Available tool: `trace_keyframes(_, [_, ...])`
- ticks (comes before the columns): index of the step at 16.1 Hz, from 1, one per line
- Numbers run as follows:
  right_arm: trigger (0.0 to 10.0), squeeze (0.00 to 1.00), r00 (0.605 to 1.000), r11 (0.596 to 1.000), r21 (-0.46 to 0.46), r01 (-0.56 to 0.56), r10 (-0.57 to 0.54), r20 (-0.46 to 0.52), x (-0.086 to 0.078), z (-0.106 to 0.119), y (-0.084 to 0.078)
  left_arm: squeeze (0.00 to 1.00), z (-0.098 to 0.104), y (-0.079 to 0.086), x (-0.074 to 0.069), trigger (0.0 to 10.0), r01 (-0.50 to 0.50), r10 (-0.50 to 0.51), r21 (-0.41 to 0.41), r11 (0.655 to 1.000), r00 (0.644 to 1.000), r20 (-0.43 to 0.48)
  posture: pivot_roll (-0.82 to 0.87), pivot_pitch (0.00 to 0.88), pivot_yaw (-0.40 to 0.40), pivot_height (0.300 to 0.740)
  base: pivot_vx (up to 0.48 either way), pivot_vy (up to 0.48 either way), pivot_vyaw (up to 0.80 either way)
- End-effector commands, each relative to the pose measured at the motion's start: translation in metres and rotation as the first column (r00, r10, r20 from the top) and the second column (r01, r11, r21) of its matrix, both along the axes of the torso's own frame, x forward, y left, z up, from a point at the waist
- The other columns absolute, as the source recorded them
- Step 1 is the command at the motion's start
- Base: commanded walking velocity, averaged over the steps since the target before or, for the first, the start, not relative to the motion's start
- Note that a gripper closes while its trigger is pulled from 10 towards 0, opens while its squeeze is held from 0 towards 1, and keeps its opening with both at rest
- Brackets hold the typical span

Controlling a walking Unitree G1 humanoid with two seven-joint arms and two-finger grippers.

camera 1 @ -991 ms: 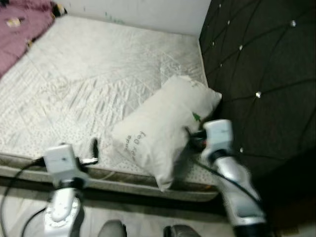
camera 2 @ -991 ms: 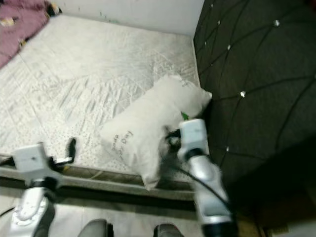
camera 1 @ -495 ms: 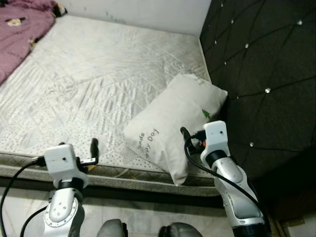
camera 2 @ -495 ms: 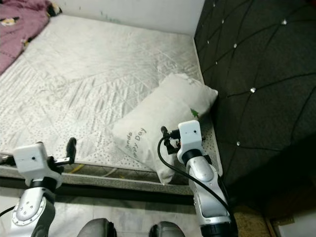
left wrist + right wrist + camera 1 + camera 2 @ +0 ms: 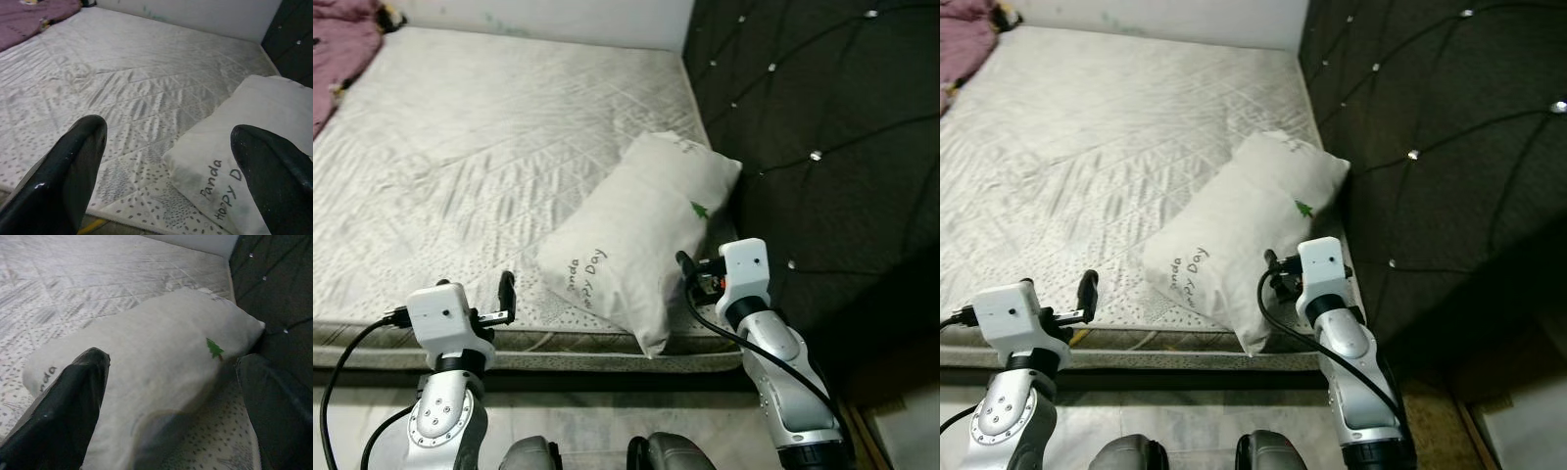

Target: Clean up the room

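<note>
Shifted since half a second ago: whole scene slightly left and up in the head views, so a move of the camera, with pillow and arms in much the same relation as before.

Right end effector (image 5: 686,262) released, its two long black fingers (image 5: 63,406) spread wide, held just beside the near right end of the white rectangular fabric pillow (image 5: 631,240), one finger close over the pillow's side and the other toward the headboard; contact with the pillow impossible to tell. Left end effector (image 5: 506,290) also released, fingers (image 5: 63,171) well parted, hovering over the near edge of the mattress, left of the pillow and apart from it.

White pillow lying on the bed at its near right corner, set diagonally, far end close against the headboard. Printed with dark lettering, "Panda" and "Happy D…" partly readable near the closer end, and a small green tree mark (image 5: 213,348) toward the far end.

Grey-white quilted mattress (image 5: 480,147) with dotted and diamond stitching beneath it all. Black tufted padded headboard (image 5: 803,108) with shiny studs along the right side. Purple-pink crumpled fabric (image 5: 337,44) at the far left corner of the bed. Pale wall (image 5: 558,15) behind the bed.
</note>
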State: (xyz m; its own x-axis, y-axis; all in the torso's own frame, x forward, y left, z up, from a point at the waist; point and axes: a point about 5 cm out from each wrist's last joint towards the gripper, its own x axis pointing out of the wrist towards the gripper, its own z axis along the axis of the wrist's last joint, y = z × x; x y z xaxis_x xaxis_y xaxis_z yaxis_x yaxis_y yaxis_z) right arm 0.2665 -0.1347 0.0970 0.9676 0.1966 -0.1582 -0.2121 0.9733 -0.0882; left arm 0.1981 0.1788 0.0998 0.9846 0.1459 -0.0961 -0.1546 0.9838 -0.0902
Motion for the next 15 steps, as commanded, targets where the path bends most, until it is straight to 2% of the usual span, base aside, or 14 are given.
trace_keyframes(1, [10.0,0.0,1.0,1.0,-0.002,-0.001,0.001,0.002,0.0017,0.0014,-0.0008,0.0,0.0003,0.0006,0.0003,10.0,-0.003,0.003,-0.007,1.0,1.0,0.0,0.02,0.081,-0.079,0.74,0.0,0.48,0.0])
trace_keyframes(2, [10.0,0.0,1.0,1.0,-0.002,-0.001,0.001,0.002,0.0019,0.0015,-0.0008,0.0,0.0004,0.0006,0.0006,10.0,-0.002,0.002,-0.004,1.0,1.0,0.0,0.02,0.081,-0.08,0.74,0.0,0.368,0.0])
trace_keyframes(8, [10.0,0.0,1.0,1.0,0.002,-0.001,0.001,0.005,0.0026,0.002,-0.0005,0.0,0.0008,0.0007,0.0015,10.0,-0.006,0.006,0.007,1.0,1.0,0.002,0.02,0.078,-0.079,0.74,0.0,0.0,0.0])
trace_keyframes(15, [10.0,0.0,1.0,1.0,0.01,-0.015,0.015,0.014,-0.0043,0.0044,-0.0005,0.0,0.0018,0.001,-0.0052,10.0,-0.019,0.019,-0.002,1.0,1.0,-0.005,0.02,0.103,-0.08,0.74,0.0,0.0,0.0])
